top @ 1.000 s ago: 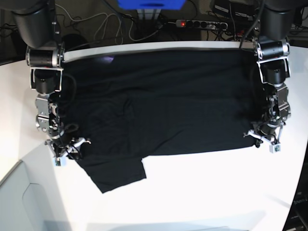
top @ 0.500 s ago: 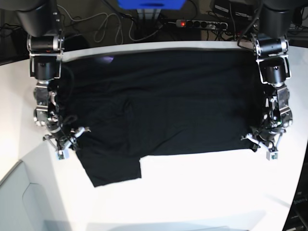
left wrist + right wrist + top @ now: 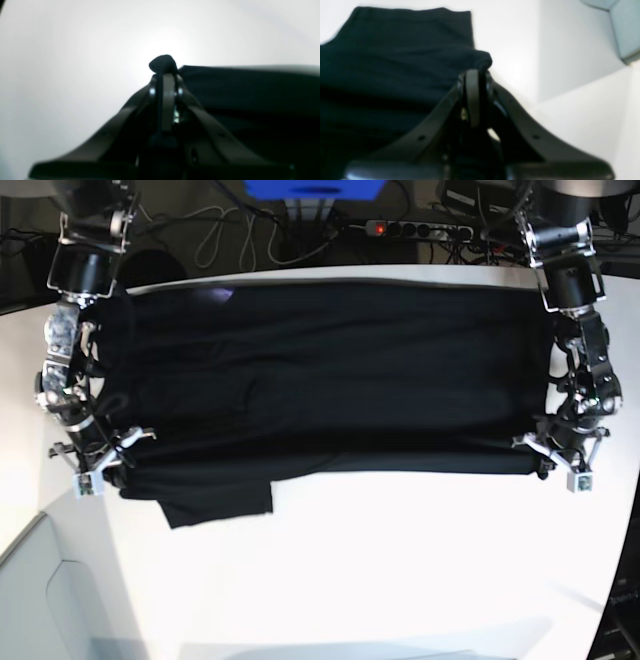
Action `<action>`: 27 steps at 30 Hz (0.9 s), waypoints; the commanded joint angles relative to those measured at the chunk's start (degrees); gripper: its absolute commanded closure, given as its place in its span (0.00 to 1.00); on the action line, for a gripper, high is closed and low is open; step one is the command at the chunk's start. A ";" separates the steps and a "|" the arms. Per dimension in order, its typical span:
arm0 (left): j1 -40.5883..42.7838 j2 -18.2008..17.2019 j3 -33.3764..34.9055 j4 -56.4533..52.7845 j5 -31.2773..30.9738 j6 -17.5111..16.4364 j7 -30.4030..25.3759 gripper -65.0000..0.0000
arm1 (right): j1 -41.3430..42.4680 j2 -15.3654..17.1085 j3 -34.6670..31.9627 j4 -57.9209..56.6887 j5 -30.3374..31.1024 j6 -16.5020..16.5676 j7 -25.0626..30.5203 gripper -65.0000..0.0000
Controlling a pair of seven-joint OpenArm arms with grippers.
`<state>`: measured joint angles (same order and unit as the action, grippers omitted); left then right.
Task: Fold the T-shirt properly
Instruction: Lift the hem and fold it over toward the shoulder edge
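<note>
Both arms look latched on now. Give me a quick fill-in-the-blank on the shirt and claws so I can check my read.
1. The T-shirt is ____ in colour.
2. The left claw is shut on a bunched ____ of cloth.
3. The right claw grips the shirt's ____.
4. The table is ____.

Missing words: black; corner; edge; white

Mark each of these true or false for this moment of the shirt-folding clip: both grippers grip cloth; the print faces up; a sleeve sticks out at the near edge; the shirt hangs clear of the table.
1. Both the left gripper and the right gripper are shut on the T-shirt. True.
2. The print faces up. False: only plain black shows.
3. A sleeve sticks out at the near edge. True.
4. The shirt hangs clear of the table. False: it lies spread on it.
</note>
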<state>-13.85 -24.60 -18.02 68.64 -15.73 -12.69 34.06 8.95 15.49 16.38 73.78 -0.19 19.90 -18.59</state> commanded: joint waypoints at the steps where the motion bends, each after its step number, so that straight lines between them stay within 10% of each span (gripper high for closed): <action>1: -0.62 -0.24 -1.63 2.87 -0.41 -0.19 -0.70 1.00 | -0.29 0.82 0.63 2.57 0.76 0.45 1.75 1.00; 14: 16.09 9.26 -15.34 26.35 -0.49 -0.63 6.51 1.00 | -14.97 0.65 4.50 16.73 0.85 0.45 2.02 1.00; 27: 23.82 11.63 -19.65 27.23 -0.58 -0.72 6.51 1.00 | -22.01 0.65 4.85 16.90 0.67 0.54 1.93 1.00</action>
<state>10.35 -12.05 -37.30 94.67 -16.23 -13.76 41.87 -13.08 15.25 20.82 89.65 0.08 20.53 -17.98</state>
